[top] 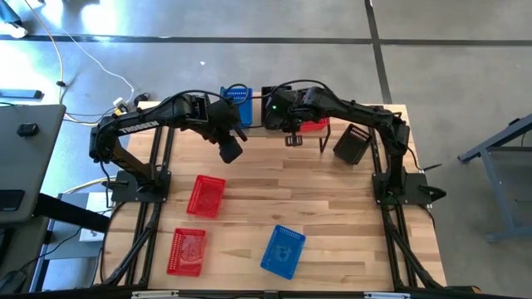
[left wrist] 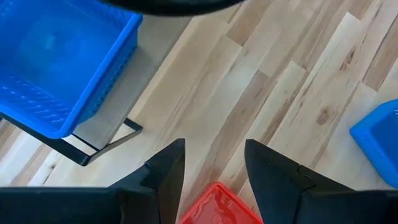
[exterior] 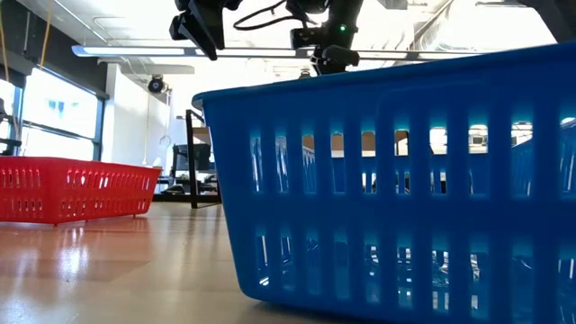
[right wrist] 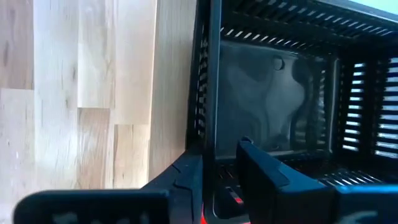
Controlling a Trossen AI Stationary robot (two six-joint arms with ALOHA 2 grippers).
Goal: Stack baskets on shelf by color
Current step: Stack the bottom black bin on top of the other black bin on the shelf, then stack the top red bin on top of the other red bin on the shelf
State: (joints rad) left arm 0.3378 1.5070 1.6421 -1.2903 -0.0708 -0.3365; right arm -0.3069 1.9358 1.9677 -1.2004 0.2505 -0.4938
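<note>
The shelf [left wrist: 107, 117] stands at the table's far edge. A blue basket [top: 236, 95] sits on its left end and a red basket [top: 314, 125] on its right part. My right gripper [right wrist: 217, 177] is over the shelf's middle, part open around a black basket's side wall; my arm hides that basket in the high view. My left gripper [top: 232, 150] hovers open above the table in front of the shelf, touching nothing. On the table lie two red baskets [top: 206, 196] [top: 187, 251], a blue basket [top: 283, 251] and another black basket [top: 352, 144]. My right gripper has its fingers astride one side wall of the black basket, near its rim, not gripping it. One finger [right wrist: 189, 180] is outside the wall and the other finger [right wrist: 264, 177] is inside the basket. A bit of red shows below, between the fingers. What the basket rests on I cannot tell.
The black basket to the right of the shelf lies tilted beside the right arm's base. The near blue basket [exterior: 396, 180] fills the low view, with a red basket [exterior: 72, 189] to its left. Bare wood lies between the shelf and the near baskets.
</note>
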